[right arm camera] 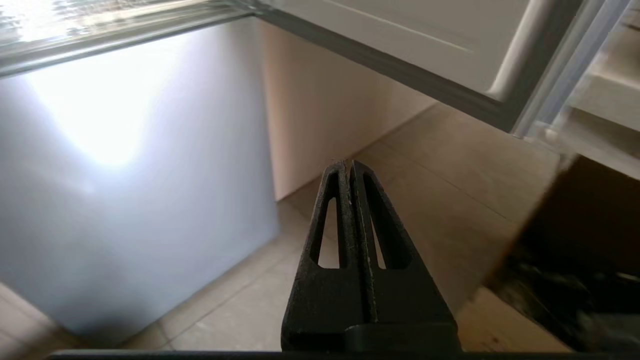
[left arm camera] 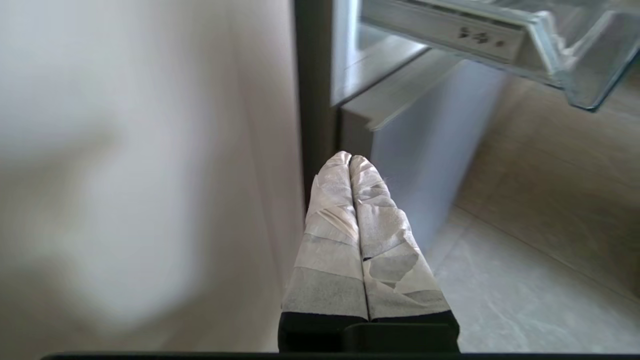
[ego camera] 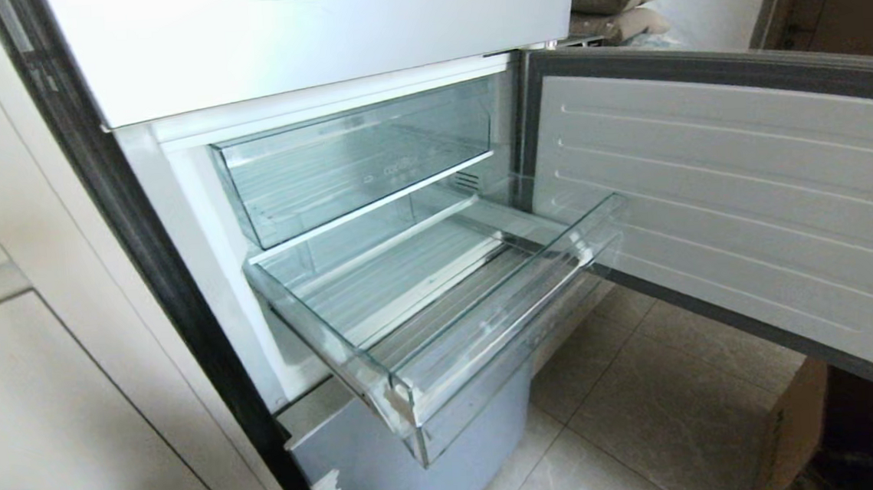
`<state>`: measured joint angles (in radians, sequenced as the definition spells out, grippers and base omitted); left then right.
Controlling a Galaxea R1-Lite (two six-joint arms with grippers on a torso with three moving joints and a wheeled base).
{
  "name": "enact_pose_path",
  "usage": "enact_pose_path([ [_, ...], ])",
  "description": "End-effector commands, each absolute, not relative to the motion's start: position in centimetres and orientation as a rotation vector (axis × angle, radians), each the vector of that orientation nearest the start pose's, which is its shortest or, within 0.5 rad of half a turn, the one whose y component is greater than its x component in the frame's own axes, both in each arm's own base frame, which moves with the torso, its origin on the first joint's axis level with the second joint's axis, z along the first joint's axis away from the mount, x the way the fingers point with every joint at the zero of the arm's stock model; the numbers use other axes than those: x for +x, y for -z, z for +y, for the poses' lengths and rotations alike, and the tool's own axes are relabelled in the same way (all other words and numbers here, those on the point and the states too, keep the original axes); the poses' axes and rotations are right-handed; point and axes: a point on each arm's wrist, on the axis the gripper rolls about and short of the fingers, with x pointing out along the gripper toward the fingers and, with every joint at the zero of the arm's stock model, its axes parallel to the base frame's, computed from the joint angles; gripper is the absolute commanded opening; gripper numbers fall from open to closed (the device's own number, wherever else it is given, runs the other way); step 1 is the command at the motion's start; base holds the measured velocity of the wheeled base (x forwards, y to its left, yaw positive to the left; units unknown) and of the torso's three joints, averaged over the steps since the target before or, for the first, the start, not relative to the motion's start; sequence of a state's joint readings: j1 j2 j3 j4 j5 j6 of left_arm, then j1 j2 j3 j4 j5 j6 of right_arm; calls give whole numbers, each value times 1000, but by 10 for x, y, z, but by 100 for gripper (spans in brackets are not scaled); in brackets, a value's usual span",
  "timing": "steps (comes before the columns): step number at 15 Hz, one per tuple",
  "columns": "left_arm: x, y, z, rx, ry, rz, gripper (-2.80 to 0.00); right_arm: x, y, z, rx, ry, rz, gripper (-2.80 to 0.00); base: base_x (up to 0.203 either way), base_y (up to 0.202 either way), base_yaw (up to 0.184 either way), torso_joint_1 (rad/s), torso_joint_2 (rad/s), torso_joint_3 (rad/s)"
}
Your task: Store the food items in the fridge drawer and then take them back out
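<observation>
The fridge drawer (ego camera: 487, 314) is a clear plastic box pulled far out of the fridge, with white tape scraps on its near front corner; nothing lies inside it. Its corner (left arm camera: 575, 60) also shows in the left wrist view. The food items are out of view. My left gripper (left arm camera: 350, 159) has tape-wrapped fingers pressed together, shut on nothing, low beside the fridge's dark edge and below the drawer. My right gripper (right arm camera: 348, 164), black with slotted fingers, is shut and holds nothing, low above the floor tiles under the open door. Neither arm shows in the head view.
The fridge door (ego camera: 733, 201) stands swung open to the right. A second clear drawer (ego camera: 354, 158) sits pushed in above. A grey lower front panel (ego camera: 421, 461) lies under the pulled drawer. A cream cabinet (ego camera: 47, 395) flanks the left. A cardboard box (ego camera: 791, 428) stands at the lower right.
</observation>
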<state>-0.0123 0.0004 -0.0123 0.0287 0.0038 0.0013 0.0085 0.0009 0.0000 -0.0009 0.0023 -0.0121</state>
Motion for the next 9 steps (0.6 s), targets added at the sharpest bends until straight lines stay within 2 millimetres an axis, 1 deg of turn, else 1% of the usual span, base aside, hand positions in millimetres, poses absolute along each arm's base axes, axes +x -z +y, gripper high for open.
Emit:
enact_pose_path([
  [1, -24, -76, 0, 2, 8, 17, -280, -23, -76, 0, -16, -9, 0, -280, 0, 0, 0, 0, 0, 0],
  [2, -24, -76, 0, 2, 8, 17, -280, -23, -77, 0, -12, -7, -5, -280, 0, 0, 0, 0, 0, 0],
  [3, -24, -76, 0, 2, 8, 17, -280, -26, -86, 0, -9, 7, -32, -280, 0, 0, 0, 0, 0, 0],
  [5, -24, -76, 0, 2, 8, 17, -280, -26, -114, -2, 34, 75, -32, -280, 0, 0, 0, 0, 0, 0],
  [6, -24, -76, 0, 1, 8, 17, -280, -20, -133, -3, 70, 124, 3, -280, 0, 0, 0, 0, 0, 0],
  [7, -24, -76, 0, 2, 9, 17, -280, -10, -152, -3, 112, 187, 49, -280, 0, 0, 0, 0, 0, 0],
  [9, -24, -76, 0, 2, 8, 17, -280, 19, -183, -8, 193, 375, 128, -280, 0, 0, 0, 0, 0, 0],
])
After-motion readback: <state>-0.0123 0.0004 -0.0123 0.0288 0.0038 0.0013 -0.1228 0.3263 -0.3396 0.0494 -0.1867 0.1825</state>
